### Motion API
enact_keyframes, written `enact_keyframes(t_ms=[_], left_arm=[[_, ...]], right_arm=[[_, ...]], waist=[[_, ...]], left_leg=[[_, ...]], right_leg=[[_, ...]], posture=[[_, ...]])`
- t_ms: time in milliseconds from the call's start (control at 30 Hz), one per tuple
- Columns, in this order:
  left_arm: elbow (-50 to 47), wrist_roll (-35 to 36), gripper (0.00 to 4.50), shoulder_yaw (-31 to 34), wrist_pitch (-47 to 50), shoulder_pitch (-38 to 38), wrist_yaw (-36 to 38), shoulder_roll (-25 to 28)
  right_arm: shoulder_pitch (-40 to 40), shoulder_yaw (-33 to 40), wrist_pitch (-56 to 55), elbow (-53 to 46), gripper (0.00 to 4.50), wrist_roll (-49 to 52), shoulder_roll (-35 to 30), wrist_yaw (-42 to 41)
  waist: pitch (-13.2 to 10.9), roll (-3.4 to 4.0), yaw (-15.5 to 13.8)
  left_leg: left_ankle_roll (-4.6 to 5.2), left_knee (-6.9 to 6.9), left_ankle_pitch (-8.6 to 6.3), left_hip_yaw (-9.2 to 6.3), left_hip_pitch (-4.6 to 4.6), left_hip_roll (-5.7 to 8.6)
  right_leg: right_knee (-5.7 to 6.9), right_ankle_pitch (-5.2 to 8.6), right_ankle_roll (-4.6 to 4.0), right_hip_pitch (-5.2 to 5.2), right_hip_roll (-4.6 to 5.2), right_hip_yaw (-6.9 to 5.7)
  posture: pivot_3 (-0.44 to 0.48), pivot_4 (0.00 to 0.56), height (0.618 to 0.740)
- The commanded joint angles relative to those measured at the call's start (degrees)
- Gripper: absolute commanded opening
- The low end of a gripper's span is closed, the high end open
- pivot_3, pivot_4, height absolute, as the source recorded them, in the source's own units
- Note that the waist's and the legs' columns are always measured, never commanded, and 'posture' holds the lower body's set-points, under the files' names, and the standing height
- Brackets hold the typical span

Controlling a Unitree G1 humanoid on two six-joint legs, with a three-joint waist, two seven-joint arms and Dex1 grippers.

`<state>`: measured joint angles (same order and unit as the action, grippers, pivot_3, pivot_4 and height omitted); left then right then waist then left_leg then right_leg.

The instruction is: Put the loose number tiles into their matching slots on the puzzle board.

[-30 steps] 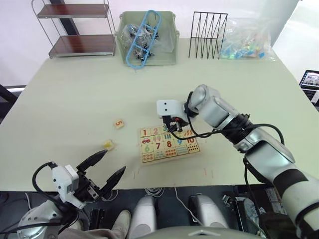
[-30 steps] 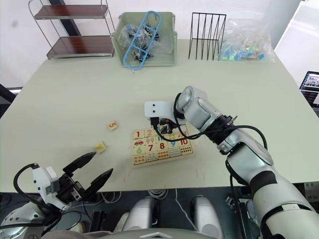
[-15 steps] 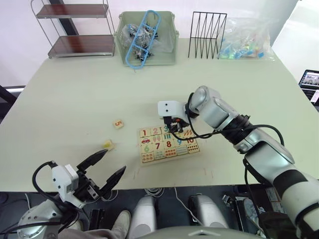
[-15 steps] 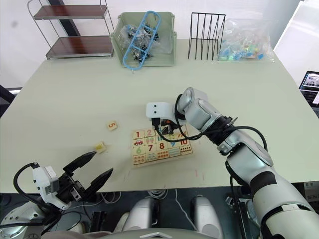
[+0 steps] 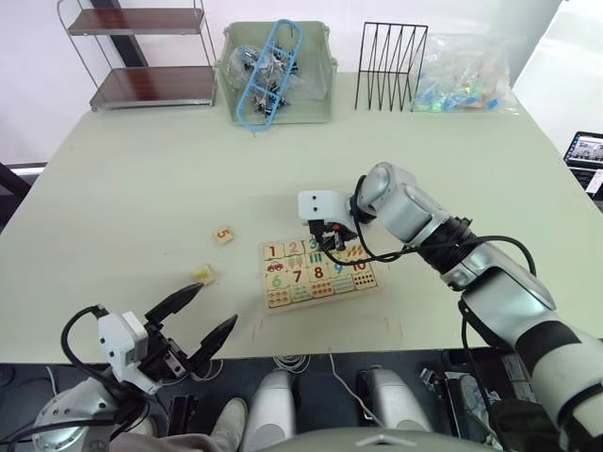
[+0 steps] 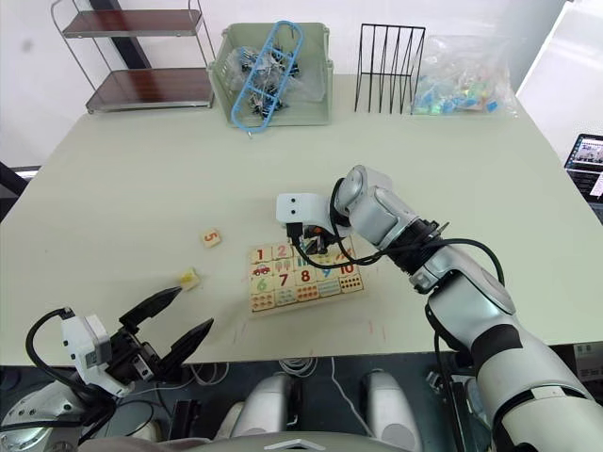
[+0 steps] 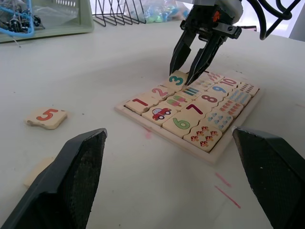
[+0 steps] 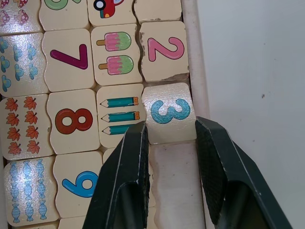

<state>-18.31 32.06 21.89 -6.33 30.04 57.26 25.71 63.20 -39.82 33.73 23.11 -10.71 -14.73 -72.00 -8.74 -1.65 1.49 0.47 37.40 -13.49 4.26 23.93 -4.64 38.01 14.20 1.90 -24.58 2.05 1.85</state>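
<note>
1. From the head views I am struggling to read the top row of the flat pale wooden puzzle board [image 5: 318, 270] with the coloured digits, because the right gripper [image 7: 191, 68] and its white wrist block are covering it.
2. I am seeing a second pale tile [image 5: 204, 274] lying left of centre, its printed face too small for me to make out.
3. In the right wrist view, I am looking at the small pale wooden tile with the teal 3 [image 8: 170, 111] sitting in the board's top row just beside the pink 2 tile [image 8: 163, 50], tilted slightly.
4. The right gripper's two black fingers [image 8: 125, 183] are standing apart on either side of the 3 tile, close to its edges; I cannot tell whether they are touching it.
5. The loose tile with the orange 5 [image 5: 223, 234] is lying on the cream tabletop [image 5: 141, 179] left of the board, well apart from it.
6. The left gripper [image 5: 193, 322] is hanging at the lower left of the frame, fingers spread wide and holding nothing.
</note>
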Motion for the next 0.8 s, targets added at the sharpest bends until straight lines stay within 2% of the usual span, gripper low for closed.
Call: enact_keyframes(t_ms=[33,100,167,233,267,300,667,700,733,800], left_arm=[[-0.3,0.9,4.50,0.6,-1.0,0.1,0.1,0.2],[-0.3,0.9,4.50,0.5,-0.9,0.0,0.1,0.2],[-0.3,0.9,4.50,0.5,-0.8,-0.2,0.1,0.3],[-0.2,0.8,4.50,0.4,-0.8,-0.3,0.1,0.3],[-0.2,0.8,4.50,0.4,-0.7,-0.4,0.1,0.3],[-0.2,0.8,4.50,0.4,-0.7,-0.4,0.0,0.3],[-0.3,0.5,4.50,0.0,-0.2,-1.7,-0.4,0.5],[-0.4,0.5,4.50,0.0,-0.1,-1.8,-0.4,0.6],[-0.4,0.5,4.50,0.0,-0.1,-1.9,-0.4,0.6],[-0.4,0.5,4.50,-0.1,0.0,-2.0,-0.4,0.7]], right_arm=[[-0.1,0.9,-1.1,-0.5,0.85,0.1,0.3,-0.4],[-0.1,0.9,-1.5,-0.5,1.92,0.0,0.2,-0.4],[-0.1,0.9,-1.7,-0.5,2.74,0.0,0.0,-0.4],[-0.1,1.1,-1.9,-0.4,3.92,-0.1,-0.1,-0.6],[0.0,1.1,-1.9,-0.4,4.35,-0.1,-0.3,-0.6],[0.2,1.3,-1.9,-0.4,4.49,-0.1,-0.4,-0.7],[0.3,5.9,-1.6,-0.5,4.49,2.0,-2.2,-0.2],[-0.1,6.7,-1.5,-0.6,3.96,2.4,-2.2,0.3],[-0.5,7.2,-1.7,-0.9,3.66,2.6,-2.4,0.4],[-1.1,7.8,-1.8,-1.2,2.54,2.8,-2.8,0.7]], waist=[[0.0,0.00,0.3],[0.0,0.00,0.4],[0.0,0.00,0.6],[0.0,0.00,0.7],[0.0,0.00,0.7],[0.0,0.00,0.8],[0.0,0.01,0.8],[0.0,0.01,0.8],[0.0,0.01,0.8],[0.0,0.00,0.8]], left_leg=[[0.00,0.00,0.00,0.00,0.00,0.00],[0.00,-0.01,0.00,0.00,0.00,0.00],[0.00,-0.01,0.00,0.00,0.01,0.00],[0.00,-0.01,0.00,0.00,0.01,0.00],[0.00,-0.01,0.00,0.00,0.01,0.00],[0.00,-0.01,0.00,0.00,0.01,0.00],[0.00,-0.01,0.00,-0.01,0.01,0.00],[0.00,-0.01,0.00,-0.01,0.01,0.00],[0.00,-0.01,0.00,-0.01,0.01,0.00],[0.00,-0.01,0.00,0.00,0.01,0.00]], right_leg=[[0.00,0.00,0.00,0.00,0.00,0.00],[0.00,0.00,0.00,0.00,0.00,0.00],[-0.01,0.00,0.00,0.00,0.00,0.00],[-0.01,0.00,0.00,0.00,0.00,0.00],[0.00,0.00,0.00,0.00,0.00,0.00],[0.00,0.00,0.00,0.00,0.00,0.00],[-0.01,0.00,0.00,0.00,0.00,0.00],[0.00,0.00,0.00,0.00,0.00,0.00],[0.00,0.00,0.00,0.00,0.00,0.00],[-0.01,0.00,0.00,0.00,0.00,0.00]], posture=[[0.000,0.150,0.740],[0.000,0.150,0.740],[0.000,0.150,0.740],[0.000,0.150,0.740],[0.000,0.150,0.740],[0.000,0.150,0.740],[0.000,0.150,0.740],[0.000,0.150,0.740],[0.000,0.150,0.740],[0.000,0.150,0.740]])
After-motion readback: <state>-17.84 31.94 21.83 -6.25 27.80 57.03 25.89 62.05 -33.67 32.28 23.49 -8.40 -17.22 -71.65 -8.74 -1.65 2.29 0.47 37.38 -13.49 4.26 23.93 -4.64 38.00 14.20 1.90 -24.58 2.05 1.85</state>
